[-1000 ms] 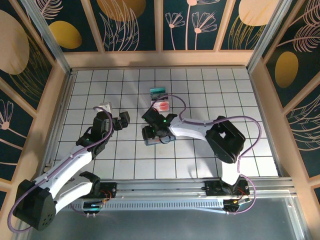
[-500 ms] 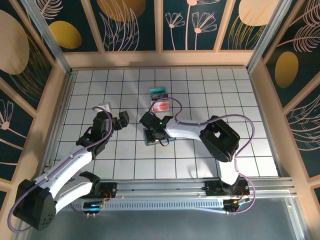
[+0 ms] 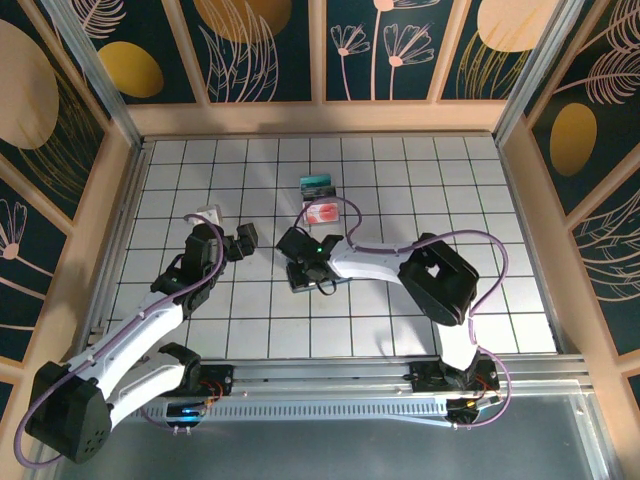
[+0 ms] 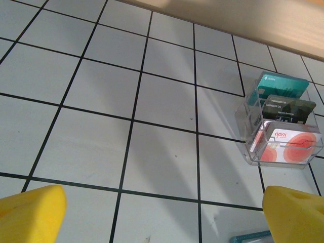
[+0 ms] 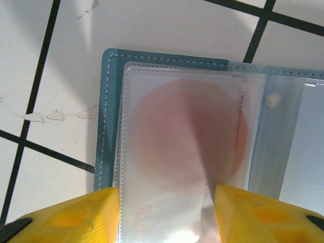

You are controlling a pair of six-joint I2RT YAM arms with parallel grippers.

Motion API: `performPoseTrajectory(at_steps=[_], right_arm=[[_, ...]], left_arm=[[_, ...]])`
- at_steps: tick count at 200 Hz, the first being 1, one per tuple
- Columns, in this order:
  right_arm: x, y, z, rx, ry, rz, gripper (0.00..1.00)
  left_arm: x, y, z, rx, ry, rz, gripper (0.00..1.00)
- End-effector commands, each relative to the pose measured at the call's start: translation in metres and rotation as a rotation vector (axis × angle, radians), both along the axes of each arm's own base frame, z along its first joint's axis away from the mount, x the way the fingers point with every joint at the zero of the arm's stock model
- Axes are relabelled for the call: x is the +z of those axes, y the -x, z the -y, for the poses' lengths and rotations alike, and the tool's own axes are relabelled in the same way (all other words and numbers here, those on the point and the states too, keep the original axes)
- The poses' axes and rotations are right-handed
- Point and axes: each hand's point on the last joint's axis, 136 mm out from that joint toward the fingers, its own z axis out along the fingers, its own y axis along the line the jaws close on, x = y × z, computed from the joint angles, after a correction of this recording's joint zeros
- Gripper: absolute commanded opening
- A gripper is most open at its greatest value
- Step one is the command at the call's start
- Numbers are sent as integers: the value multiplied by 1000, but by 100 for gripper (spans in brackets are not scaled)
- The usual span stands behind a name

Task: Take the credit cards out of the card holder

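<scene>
The card holder point(image 5: 109, 116) is lying open and flat on the white gridded tabletop point(image 4: 101, 101), near the middle, its slate-blue stitched border showing around a clear plastic sleeve point(image 5: 152, 86). A pale card with a big red disc point(image 5: 187, 136) is sitting inside that sleeve, blurred by the plastic. The right claw point(image 5: 167, 212) is hanging directly over the holder with its yellow fingers parted, one at each side of the sleeve's near end, clamping nothing. Farther back on the tabletop, a clear plastic stand point(image 4: 248, 121) is holding a teal card point(image 4: 281, 86) at the rear, a dark card point(image 4: 288, 107) in the middle and a white card with a red disc point(image 4: 288, 147) in front. The left claw point(image 4: 162, 212) is hovering to the holder's left, fully released and empty.
</scene>
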Motion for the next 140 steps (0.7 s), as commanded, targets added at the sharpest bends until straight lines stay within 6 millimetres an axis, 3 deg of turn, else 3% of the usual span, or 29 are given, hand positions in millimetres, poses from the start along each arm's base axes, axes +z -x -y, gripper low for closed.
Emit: performPoseTrajectory(at_steps=[1,78,110,140], right_arm=[[-5,7,9,-9,37,-10,53],[-41,21,30,2,175,-33,55],[-49,25,34,4,211,-32,46],[-37,16,32,-21,195,11,32]], left_arm=[[13,-2,-3,21,11,23,99],[16,-3,-2,21,14,29,99],[19,-3,-3,23,14,37,99],[21,-3,-2,17,11,40,99]])
